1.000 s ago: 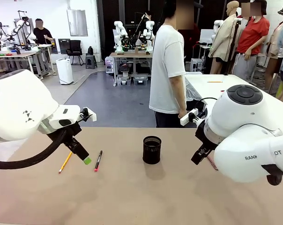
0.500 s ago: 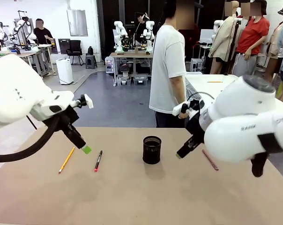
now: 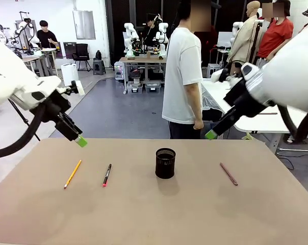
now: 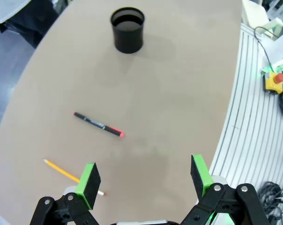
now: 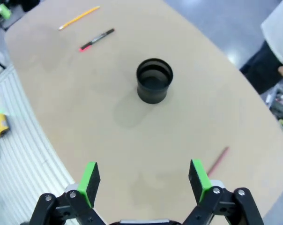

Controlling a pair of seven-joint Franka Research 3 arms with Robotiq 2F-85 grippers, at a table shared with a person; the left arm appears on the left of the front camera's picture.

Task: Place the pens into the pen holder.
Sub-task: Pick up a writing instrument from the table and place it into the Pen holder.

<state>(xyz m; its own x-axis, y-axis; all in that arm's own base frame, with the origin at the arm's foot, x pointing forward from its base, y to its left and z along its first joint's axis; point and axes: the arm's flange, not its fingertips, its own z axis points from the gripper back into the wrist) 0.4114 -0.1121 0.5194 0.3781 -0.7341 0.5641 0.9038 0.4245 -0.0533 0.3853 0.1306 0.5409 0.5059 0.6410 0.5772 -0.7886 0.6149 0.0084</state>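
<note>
1. A tan tabletop (image 3: pixel 154 214) is spread under both the left gripper (image 3: pixel 81 141) and the right gripper (image 3: pixel 210 135), and its edge is curved.
2. Beyond the left gripper, a grey floor (image 3: pixel 118 109) is seen, evenly lit and backed by a white wall (image 3: pixel 57 15).
3. A black office chair (image 3: pixel 81 52) and a white cylindrical unit (image 3: pixel 70 76) are parked out that way too.
4. Between the grippers, way back, a workbench (image 3: pixel 142 60) is set against a dark wall (image 3: pixel 121 15).
5. A white table (image 3: pixel 217 94) is placed right behind the right gripper.
6. Off to the left gripper's side, a white ribbed panel (image 4: pixel 254 140) is laid, with a yellow box (image 4: pixel 272 82) on it that's topped by a red button.
</note>
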